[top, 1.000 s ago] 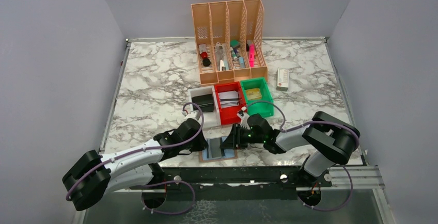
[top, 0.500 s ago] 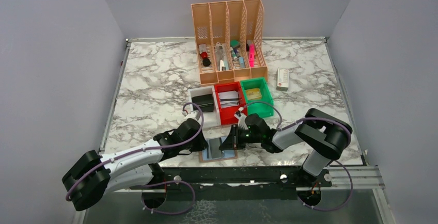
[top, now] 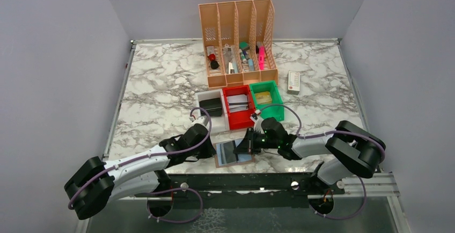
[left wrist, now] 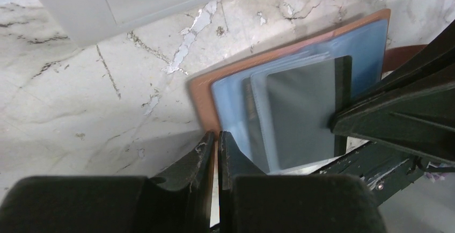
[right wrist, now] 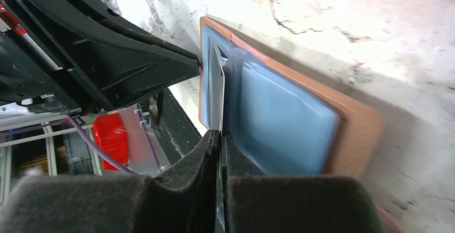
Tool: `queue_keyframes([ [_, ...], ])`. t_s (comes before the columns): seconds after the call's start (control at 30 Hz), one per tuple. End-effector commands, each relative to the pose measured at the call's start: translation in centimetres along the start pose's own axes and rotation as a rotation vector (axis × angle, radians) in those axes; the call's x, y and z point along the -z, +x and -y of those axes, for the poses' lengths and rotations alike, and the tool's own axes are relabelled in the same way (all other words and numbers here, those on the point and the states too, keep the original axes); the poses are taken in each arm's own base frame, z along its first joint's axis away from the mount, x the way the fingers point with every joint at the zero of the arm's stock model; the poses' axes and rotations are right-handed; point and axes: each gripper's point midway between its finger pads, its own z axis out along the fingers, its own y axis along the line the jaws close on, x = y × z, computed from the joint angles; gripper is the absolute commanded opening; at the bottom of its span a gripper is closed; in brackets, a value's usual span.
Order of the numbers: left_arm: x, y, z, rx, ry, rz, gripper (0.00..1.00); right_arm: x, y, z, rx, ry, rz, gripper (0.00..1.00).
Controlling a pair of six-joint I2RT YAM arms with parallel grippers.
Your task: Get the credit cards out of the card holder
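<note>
Currently the right gripper (right wrist: 217,136) jaws are pressed almost together, and one edge of the credit cards (left wrist: 300,109) is pinched between them, its long axis running straight ahead of the tips. The left gripper (left wrist: 216,142) jaws are clamped on the card holder (left wrist: 201,96) rim, with the holder spread ahead-right. The cards are judged nearer the right arm.

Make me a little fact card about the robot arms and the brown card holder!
Place: marble table
Card holder: on the table near the front edge, between both arms
Left gripper: shut on the card holder's edge
Right gripper: shut, pinching the edge of the credit cards
Credit cards: not fully out, lying over the holder's pocket
Behind: red bin, green bin
</note>
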Motion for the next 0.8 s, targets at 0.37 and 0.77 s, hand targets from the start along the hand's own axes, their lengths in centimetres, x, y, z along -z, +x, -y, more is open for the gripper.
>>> queue_keyframes([
  [0.37, 0.2, 1.2, -0.9, -0.023, -0.021, -0.041, 0.11, -0.1, 0.6, 2.0, -0.032, 0.043, -0.016, 0.09],
  [0.77, 0.1, 1.1, -0.8, -0.028, -0.024, -0.038, 0.11, 3.8, -3.5, 4.4, 0.069, 0.305, 0.191, 0.09],
])
